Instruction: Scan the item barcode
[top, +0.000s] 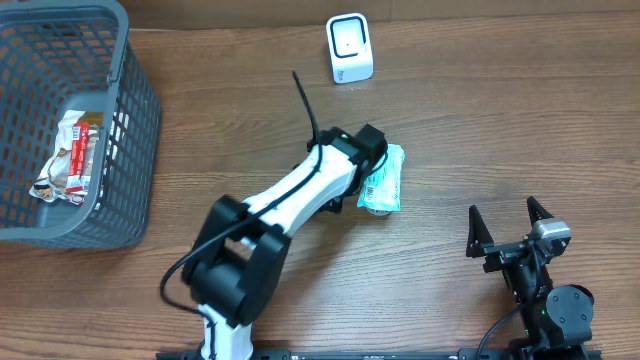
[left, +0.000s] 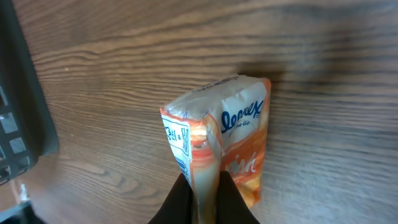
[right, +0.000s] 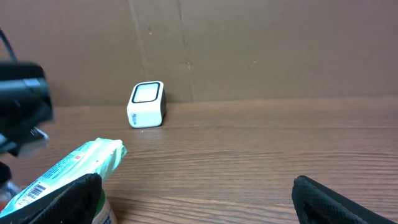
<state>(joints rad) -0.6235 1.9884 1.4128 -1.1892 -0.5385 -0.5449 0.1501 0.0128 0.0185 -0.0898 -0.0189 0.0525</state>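
Currently pinches the tissue pack (left: 227, 134) by its crimped seam with the left gripper (left: 202, 196), jaws closed right down on that thin edge. Grips there, most likely, to leave the broad faces and the printed end uncovered. Shows a barcode label (left: 177, 140) on the end of the pack, clear of the fingers.

Holds the pack over bare wood near the middle of the table (top: 480, 120). Looks lifted, going by the soft shadow beyond it, though cannot confirm the gap underneath. Sits well short of the white scanner (top: 349, 47), whose window tilts up and toward the robot. Probably needs a turn of the wrist to face the label to that window.

Holds the right gripper (top: 505, 228) raised at the near right edge, jaws spread as wide as possible and holding nothing, apparently out of the working arm's way.

Has a grey basket (top: 135, 110) at far left with snack packets (top: 70, 155) inside, well apart from the pack and off the line to the scanner. Finds only open tabletop between pack and scanner. Counts the left arm's own black cable (top: 305, 105), arcing toward the scanner side, as the one possible snag.
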